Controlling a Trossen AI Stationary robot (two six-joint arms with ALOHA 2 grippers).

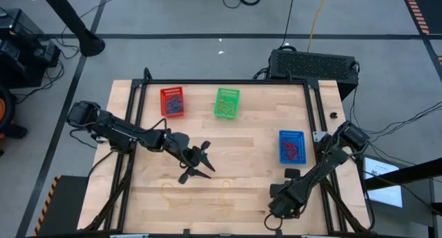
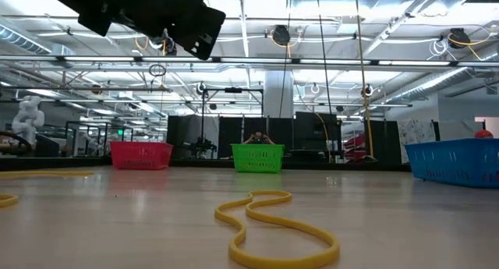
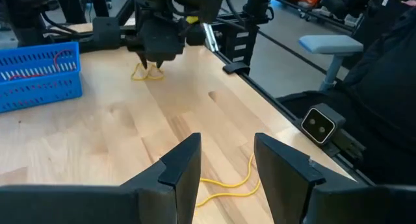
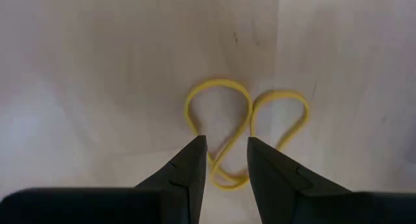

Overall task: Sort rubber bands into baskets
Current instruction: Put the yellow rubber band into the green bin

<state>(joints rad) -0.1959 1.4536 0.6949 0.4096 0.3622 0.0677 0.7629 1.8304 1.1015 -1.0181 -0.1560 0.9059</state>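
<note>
A twisted yellow rubber band (image 4: 188, 110) lies flat on the wooden table near its front right; it also shows in the left wrist view (image 3: 144, 73). My right gripper (image 4: 226, 152) is open, points down and stands close over this band, also in the left wrist view (image 3: 155, 60); in the high view (image 1: 275, 212) it hides the band. My left gripper (image 1: 204, 162) is open and empty above the table's middle, near a second yellow band (image 1: 226, 191) (image 3: 227, 185) (image 2: 269, 195). A third yellow band (image 1: 169, 192) lies at the front left. Red (image 1: 163, 93), green (image 1: 226, 90) and blue (image 1: 291, 132) baskets hold bands.
A big black box (image 1: 314, 64) stands beyond the table's far right corner. Black frame rails (image 1: 314, 107) run along the table's left and right sides. Bare wood lies between the baskets and the front bands.
</note>
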